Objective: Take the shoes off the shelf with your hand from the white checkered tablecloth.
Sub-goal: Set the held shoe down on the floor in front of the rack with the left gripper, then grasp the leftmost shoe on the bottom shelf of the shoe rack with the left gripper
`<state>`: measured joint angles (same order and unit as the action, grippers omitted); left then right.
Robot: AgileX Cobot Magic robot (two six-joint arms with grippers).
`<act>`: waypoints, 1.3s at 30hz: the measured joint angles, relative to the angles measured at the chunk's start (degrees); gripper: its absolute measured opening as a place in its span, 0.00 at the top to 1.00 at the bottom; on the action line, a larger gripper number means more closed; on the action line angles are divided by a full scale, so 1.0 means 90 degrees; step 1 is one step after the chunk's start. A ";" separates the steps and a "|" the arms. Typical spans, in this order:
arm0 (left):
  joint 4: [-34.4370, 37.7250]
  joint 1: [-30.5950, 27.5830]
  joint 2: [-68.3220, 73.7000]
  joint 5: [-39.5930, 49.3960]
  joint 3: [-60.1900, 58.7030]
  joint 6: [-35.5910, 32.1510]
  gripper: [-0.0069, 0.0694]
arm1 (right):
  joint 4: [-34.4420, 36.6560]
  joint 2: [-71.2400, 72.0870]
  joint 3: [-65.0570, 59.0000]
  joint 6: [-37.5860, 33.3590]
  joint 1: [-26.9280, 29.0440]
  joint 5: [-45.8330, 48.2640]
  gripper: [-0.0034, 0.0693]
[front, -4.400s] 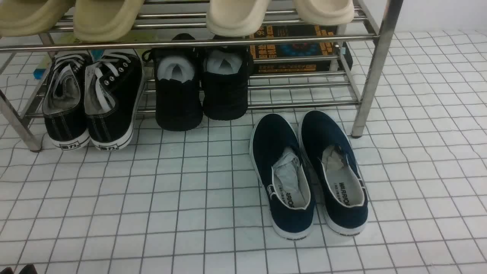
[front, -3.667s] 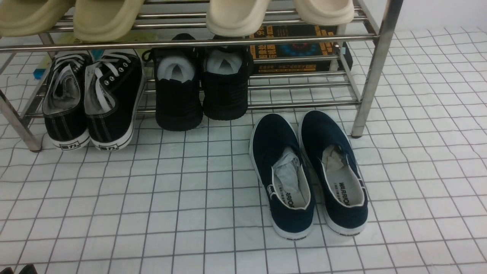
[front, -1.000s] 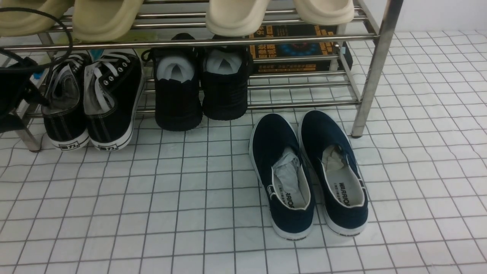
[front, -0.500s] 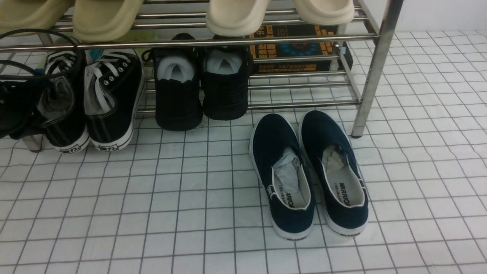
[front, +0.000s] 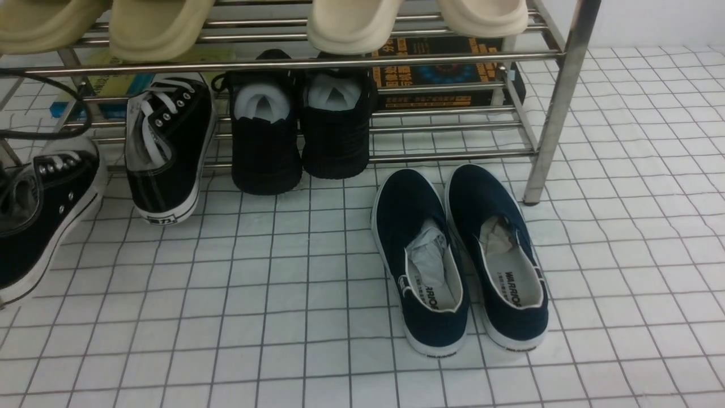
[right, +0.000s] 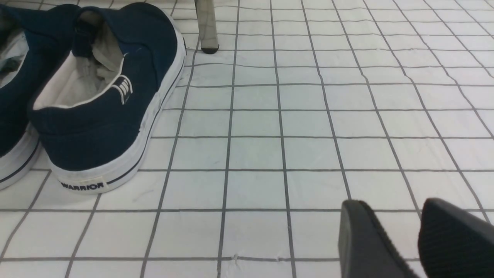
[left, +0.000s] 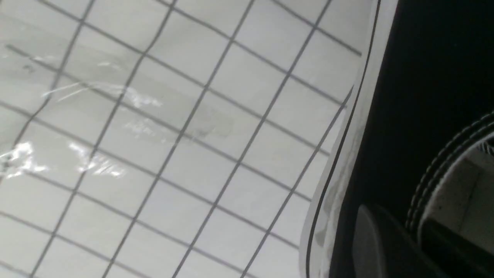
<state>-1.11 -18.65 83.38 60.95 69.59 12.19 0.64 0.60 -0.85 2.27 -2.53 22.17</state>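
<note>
Our left gripper (left: 393, 222) is clamped on a black lace-up sneaker (front: 39, 221). In the left wrist view one dark finger (left: 370, 243) presses the outer canvas and a dark shape sits inside the stitched collar, with the shoe's wall between them. In the front view we see that sneaker off the rack (front: 561, 102), at the far left over the checkered cloth (front: 283, 294), its toe pointing away and to the right. We cannot tell whether its white sole touches the cloth. A black cable (front: 62, 122) loops above it, across the rack's lower bars.

The second sneaker (front: 167, 147) sits on the lower tier, heel jutting past the front bar toward us. Just beside it on the same tier stand two black knit shoes (front: 266, 153). Cream slippers (front: 158, 28) rest on the upper tier, and a dark printed box (front: 436, 73) shows behind the bars. Two navy slip-ons (front: 422, 255) lie side by side on the cloth in front of the rack, near its right front leg, heels toward us.

Our right gripper (right: 390, 204) hovers low over bare cloth off to the side of the slip-ons, its fingers slightly apart with nothing between them
</note>
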 joint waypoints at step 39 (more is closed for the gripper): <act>0.1613 0.0007 -0.0062 -0.0766 -0.0051 -0.0749 0.36 | 0.0000 0.0000 0.0000 0.0000 0.0000 0.0000 0.62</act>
<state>13.40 -18.59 82.82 54.06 69.13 5.45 0.64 0.60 -0.85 2.27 -2.53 22.17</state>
